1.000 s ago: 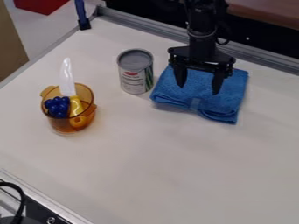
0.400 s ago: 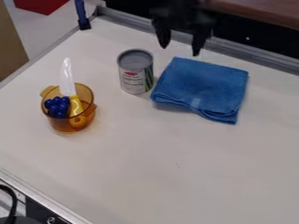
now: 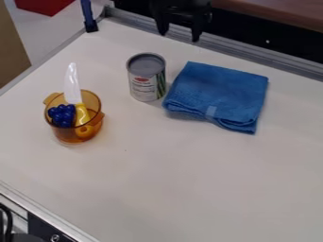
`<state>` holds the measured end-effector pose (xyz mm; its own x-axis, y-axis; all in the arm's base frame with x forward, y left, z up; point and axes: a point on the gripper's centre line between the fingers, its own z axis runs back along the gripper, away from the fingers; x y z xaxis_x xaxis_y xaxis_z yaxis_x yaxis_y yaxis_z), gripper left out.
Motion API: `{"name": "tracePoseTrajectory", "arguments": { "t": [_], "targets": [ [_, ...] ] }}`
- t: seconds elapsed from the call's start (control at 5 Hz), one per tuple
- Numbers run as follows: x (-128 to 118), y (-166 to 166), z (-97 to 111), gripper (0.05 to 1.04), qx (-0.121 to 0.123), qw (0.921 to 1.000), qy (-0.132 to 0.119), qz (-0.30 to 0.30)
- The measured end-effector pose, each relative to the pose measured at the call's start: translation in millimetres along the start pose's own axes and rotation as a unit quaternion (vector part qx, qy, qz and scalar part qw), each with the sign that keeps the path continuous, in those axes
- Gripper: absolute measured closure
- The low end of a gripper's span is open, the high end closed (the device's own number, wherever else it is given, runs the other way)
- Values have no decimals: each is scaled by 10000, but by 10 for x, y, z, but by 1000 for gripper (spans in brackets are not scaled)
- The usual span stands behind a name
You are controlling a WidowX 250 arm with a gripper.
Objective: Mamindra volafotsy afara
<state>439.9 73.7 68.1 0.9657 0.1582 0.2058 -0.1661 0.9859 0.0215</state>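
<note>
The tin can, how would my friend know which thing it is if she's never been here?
On the white table, find the folded blue cloth. Between it and the orange pot stands the tin can. Unlike those two, it has a flat, closed silver top and a pale label with a red patch.

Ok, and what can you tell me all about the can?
The can stands upright on the white table, beside the folded blue cloth. I can't tell whether they touch. It's round and looks like metal, with a grey top and a raised rim. Its pale label has a red patch and green shapes. The gripper isn't touching it.
</note>
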Motion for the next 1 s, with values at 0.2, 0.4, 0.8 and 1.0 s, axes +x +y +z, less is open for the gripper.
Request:
{"name": "tracePoseTrajectory", "arguments": {
  "t": [0.2,0.4,0.8,1.0],
  "targets": [
    [48,181,-120,83,48,9997,119,208],
    [54,338,-162,83,-70,9995,72,283],
    [-12,577,-219,83,-20,9982,128,577],
    [-94,580,-351,83,-96,9976,329,601]
  ]
}}
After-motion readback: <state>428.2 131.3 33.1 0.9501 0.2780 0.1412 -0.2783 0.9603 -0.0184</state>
